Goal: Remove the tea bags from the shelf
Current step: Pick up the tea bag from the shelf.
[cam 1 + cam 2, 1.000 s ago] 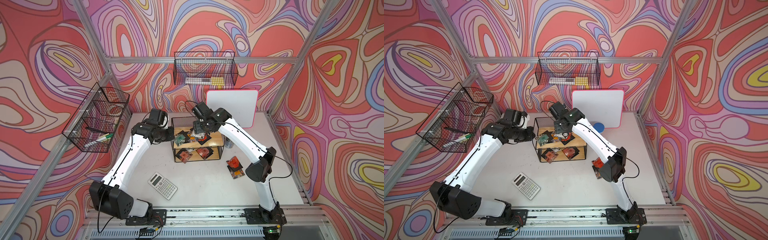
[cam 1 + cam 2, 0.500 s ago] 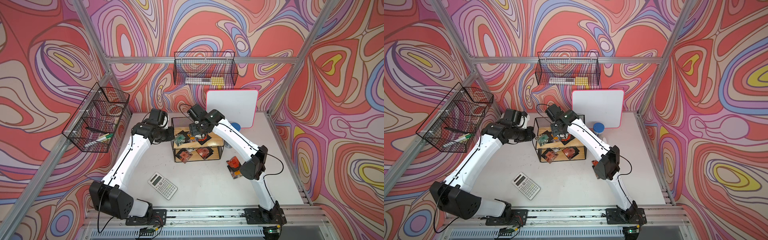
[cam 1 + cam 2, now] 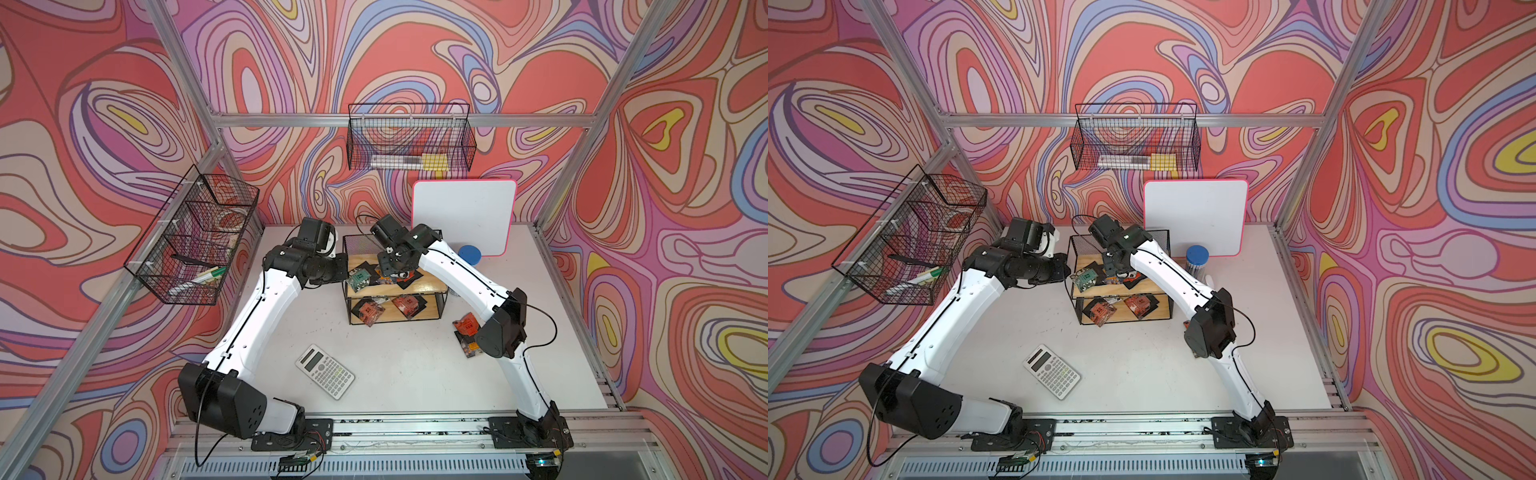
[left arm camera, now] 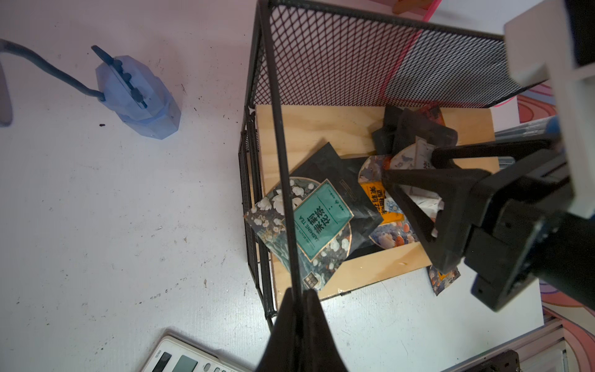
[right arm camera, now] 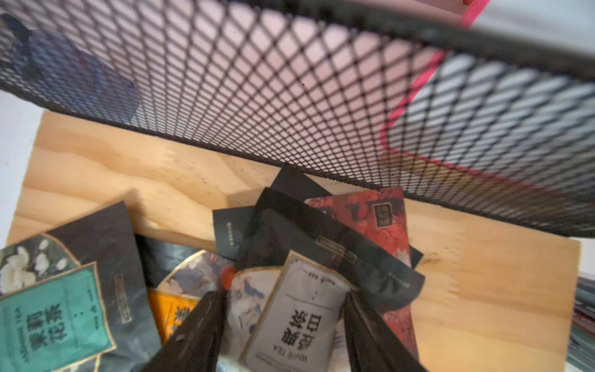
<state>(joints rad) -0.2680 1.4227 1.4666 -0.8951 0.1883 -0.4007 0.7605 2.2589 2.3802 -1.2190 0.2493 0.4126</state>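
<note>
Shelf (image 3: 430, 286): stood toward the back of the tabletop (image 3: 395, 353), mesh back facing the wall, two wooden boards in a black wire frame.
Left pincer (image 4: 297, 291): clamped tight on the shelf's front corner rod on its left side; the rod ran straight between the two fingers.
Right pincer (image 5: 283, 296): down over the upper tier, fingers (image 5: 193, 328) parted, one on each side of the white-label tea bag (image 5: 296, 315). Could not tell if they were pinching it or only bracketing it.
Upper board (image 4: 322, 128): carried an overlapping heap of tea bags.
Green-label tea bag (image 4: 322, 219): sat at the left front corner, with one corner out past the board's edge.
Orange-label tea bag (image 4: 381, 199): lay beside the green one, partly covered.
Red tea bag (image 5: 370, 212): lay behind the white one, near the mesh.
Lower board (image 3: 432, 311): held two reddish bags. The left lower tea bag (image 3: 369, 311) poked out over the front edge; the right lower tea bag (image 3: 405, 304) lay fully on the wood.
Loose tea bags (image 3: 466, 327): lay on the tabletop to the right of the shelf, partly hidden by the right arm's elbow.
Calculator (image 3: 325, 371): lay flat on the tabletop in front of the shelf, well apart from it, between the arms.
Whiteboard (image 3: 463, 216): leaned on the back wall, with the blue-lidded jar (image 3: 469, 252) just in front of it.
</note>
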